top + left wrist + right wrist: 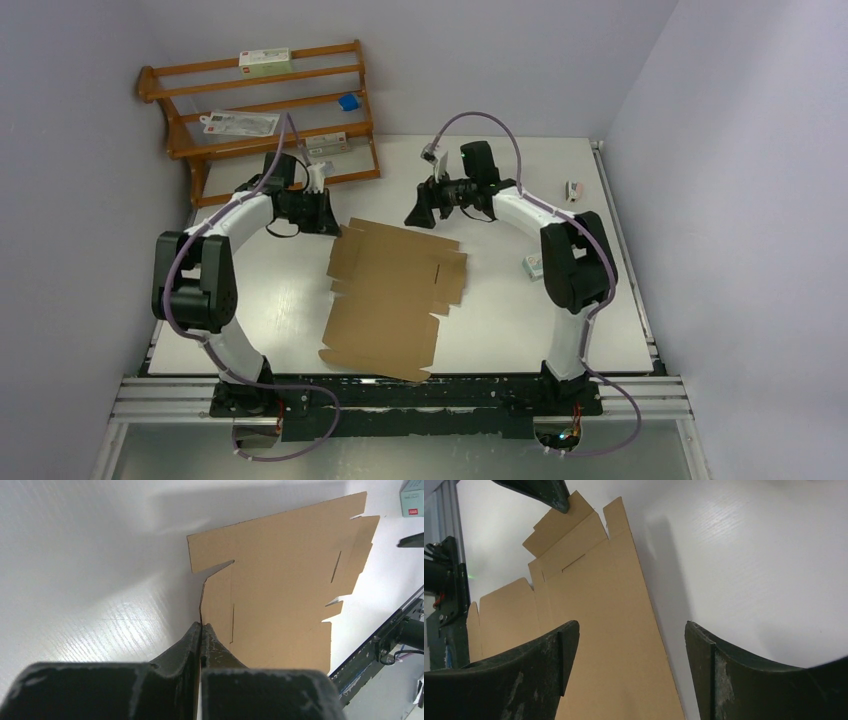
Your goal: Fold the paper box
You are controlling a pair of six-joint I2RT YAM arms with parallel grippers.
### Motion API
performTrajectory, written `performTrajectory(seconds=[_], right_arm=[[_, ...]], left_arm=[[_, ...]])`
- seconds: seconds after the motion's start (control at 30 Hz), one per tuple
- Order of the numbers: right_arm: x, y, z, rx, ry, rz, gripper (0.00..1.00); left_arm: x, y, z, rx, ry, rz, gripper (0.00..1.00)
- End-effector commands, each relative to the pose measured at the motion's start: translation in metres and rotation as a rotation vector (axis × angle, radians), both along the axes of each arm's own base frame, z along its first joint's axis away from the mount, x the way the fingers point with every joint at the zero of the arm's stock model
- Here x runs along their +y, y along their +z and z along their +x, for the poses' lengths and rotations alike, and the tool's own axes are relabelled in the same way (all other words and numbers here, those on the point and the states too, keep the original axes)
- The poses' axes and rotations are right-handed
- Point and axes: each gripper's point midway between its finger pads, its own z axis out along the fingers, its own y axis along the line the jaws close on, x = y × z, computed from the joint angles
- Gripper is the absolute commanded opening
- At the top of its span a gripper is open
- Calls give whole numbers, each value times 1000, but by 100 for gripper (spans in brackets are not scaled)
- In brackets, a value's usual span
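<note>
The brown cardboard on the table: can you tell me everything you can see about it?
The paper box is a plain brown cardboard sheet, unprinted and unfolded. Its edges are cut into flaps, tabs and notches, with thin slits inside. It is spread out with its far side held up off the white table between the arms, a little askew. The left gripper is shut on its far left corner. The right gripper is open at its far edge; I cannot tell if it touches.
</note>
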Motion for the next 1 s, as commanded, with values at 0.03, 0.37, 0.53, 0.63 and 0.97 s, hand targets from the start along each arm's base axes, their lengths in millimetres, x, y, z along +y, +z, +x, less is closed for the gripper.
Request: performTrajectory(seconds=[0.03, 0.37, 0.53, 0.63, 0.97], right_arm=[[12, -14, -9, 57, 99, -18, 79], [25, -37, -7, 88, 172, -54, 62], [28, -42, -11, 103, 222, -56, 51], [29, -45, -14, 94, 241, -53, 49], [29, -47, -17, 108, 276, -72, 30]], left_arm=[[-9, 25, 6, -105, -47, -40, 5], [-16, 35, 3, -130, -70, -63, 5], [-16, 34, 3, -122, -73, -68, 5], [-18, 36, 2, -128, -79, -76, 5], [-16, 35, 2, -124, -73, -67, 5]])
